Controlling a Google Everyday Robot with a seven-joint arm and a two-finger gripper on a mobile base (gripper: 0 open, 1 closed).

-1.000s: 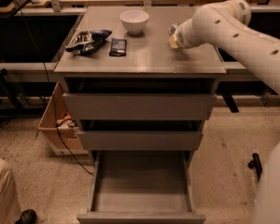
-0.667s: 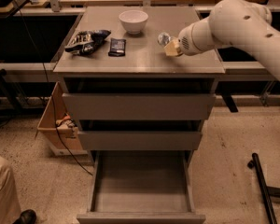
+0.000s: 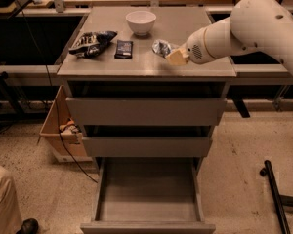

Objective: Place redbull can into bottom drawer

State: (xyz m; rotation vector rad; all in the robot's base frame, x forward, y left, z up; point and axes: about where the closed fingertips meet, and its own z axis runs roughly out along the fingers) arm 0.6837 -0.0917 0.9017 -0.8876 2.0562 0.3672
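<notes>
The redbull can (image 3: 160, 48), silver and blue, lies tilted in my gripper (image 3: 172, 54) just above the right part of the grey cabinet top (image 3: 112, 67). The gripper is shut on the can, and its yellowish fingers (image 3: 177, 58) show to the can's right. My white arm reaches in from the upper right. The bottom drawer (image 3: 147, 226) is pulled far out at floor level below, and its tray is empty.
A white bowl (image 3: 140, 21), a dark snack bag (image 3: 92, 42) and a small black packet (image 3: 123, 48) lie on the cabinet top. The two upper drawers (image 3: 146, 110) stand slightly out. A cardboard box (image 3: 57, 130) is at the left, a person's leg (image 3: 4, 199) at the bottom left, and a black bar (image 3: 278, 199) on the floor at the right.
My gripper has moved left and toward the cabinet's front edge, and the can has come with it.
</notes>
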